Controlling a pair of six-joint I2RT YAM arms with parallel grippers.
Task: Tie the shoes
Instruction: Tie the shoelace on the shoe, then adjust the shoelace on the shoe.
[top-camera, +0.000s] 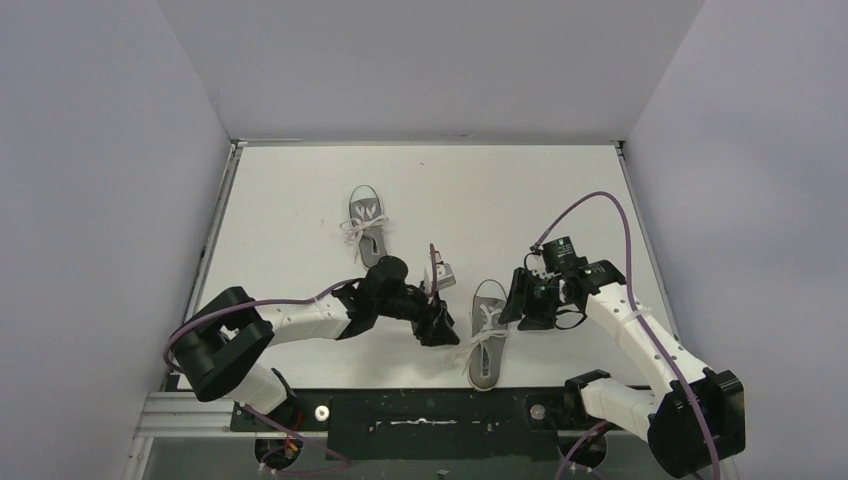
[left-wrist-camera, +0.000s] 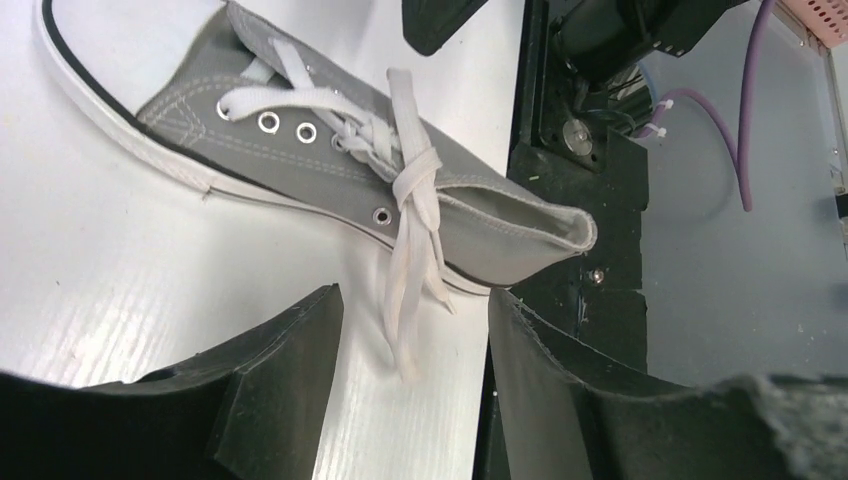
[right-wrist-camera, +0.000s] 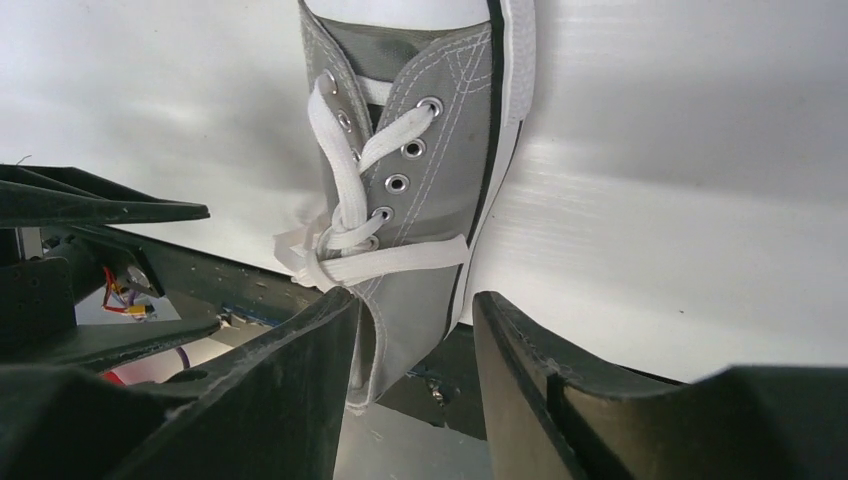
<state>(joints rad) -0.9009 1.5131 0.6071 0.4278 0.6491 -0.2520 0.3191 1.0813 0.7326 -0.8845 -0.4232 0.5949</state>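
Near shoe (top-camera: 487, 335), lower centre | left gripper (left-wrist-camera: 412, 295), right gripper (right-wrist-camera: 415, 295): both parted, empty | risk: loose-looking knot (left-wrist-camera: 415, 175) slips, laces (left-wrist-camera: 400, 320) undone

This looks like a robotics lab test cell, not a home or a shop. Plain white walls (top-camera: 100, 150) box in a white surface (top-camera: 290, 200) on three sides, like a purpose-built enclosure. The left arm (top-camera: 300, 320) and the right arm (top-camera: 630, 330) are bolted to a black mounting plate (top-camera: 430, 415) at the near edge, beside an aluminium frame (top-camera: 190, 412). Purple cables (top-camera: 598, 194) loop openly along the arms, and thin coloured wires (right-wrist-camera: 125, 300) hang exposed below the edge.
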